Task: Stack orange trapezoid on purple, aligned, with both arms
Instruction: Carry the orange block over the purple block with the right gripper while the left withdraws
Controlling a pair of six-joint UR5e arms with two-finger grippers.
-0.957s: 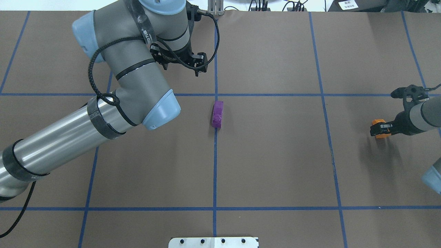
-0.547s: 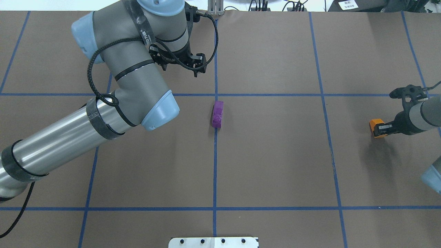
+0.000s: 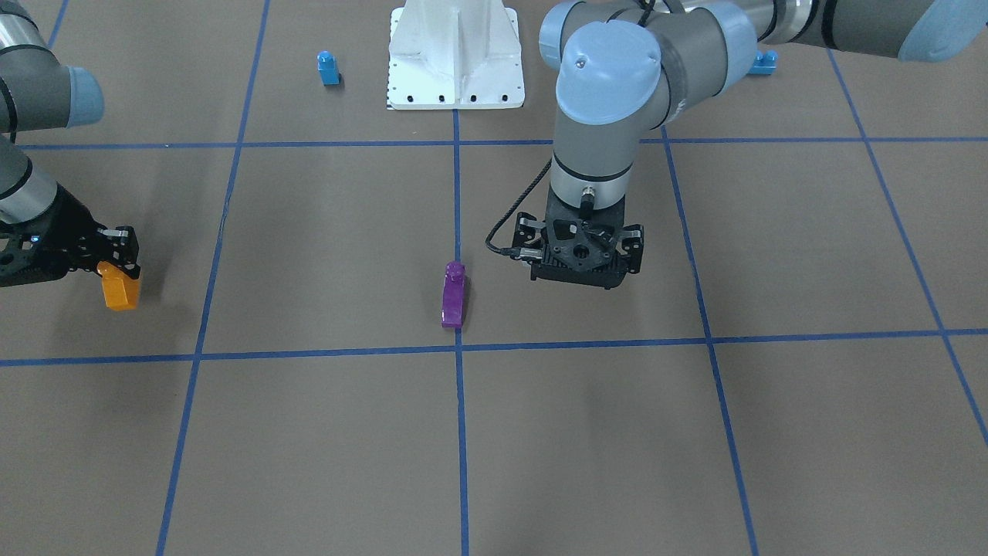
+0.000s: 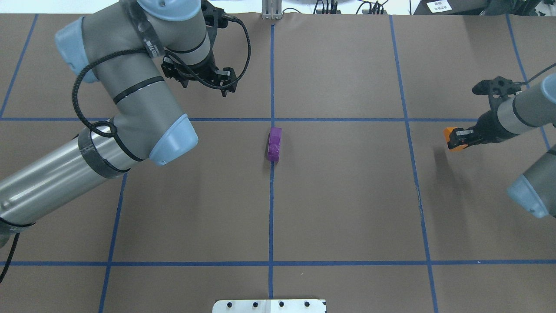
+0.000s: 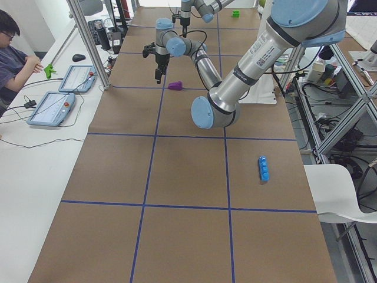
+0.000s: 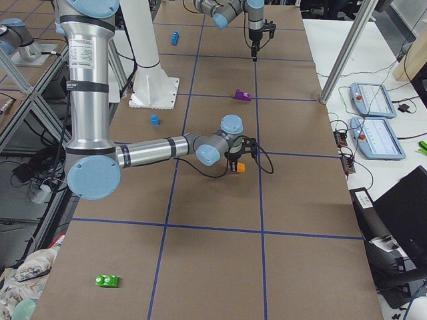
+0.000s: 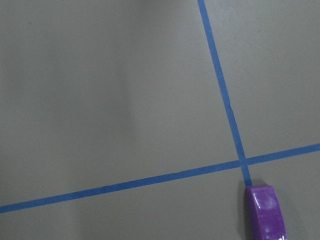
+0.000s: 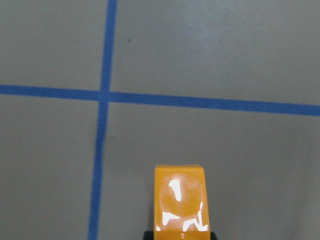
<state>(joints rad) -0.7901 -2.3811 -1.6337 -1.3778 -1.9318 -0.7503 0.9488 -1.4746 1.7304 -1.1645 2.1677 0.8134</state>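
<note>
The purple brick (image 4: 274,144) lies on the brown table on the centre blue tape line, also in the front view (image 3: 453,295) and at the bottom of the left wrist view (image 7: 266,212). My left gripper (image 4: 200,78) hangs above the table, off to the left of the purple brick, empty; it looks open (image 3: 580,266). My right gripper (image 4: 458,138) is shut on the orange trapezoid (image 4: 451,140) and holds it above the table, far to the right of the purple brick. The orange trapezoid also shows in the front view (image 3: 121,291) and the right wrist view (image 8: 180,200).
A small blue single-stud brick (image 3: 328,67) and a long blue brick (image 3: 764,62) lie near the white robot base (image 3: 455,54). A green brick (image 6: 107,281) lies far off at the table's right end. An operator (image 5: 12,59) sits beside the table.
My right gripper has carried the orange trapezoid left and farther from the robot, toward the purple brick. My left arm has swung left, away from the purple brick.
</note>
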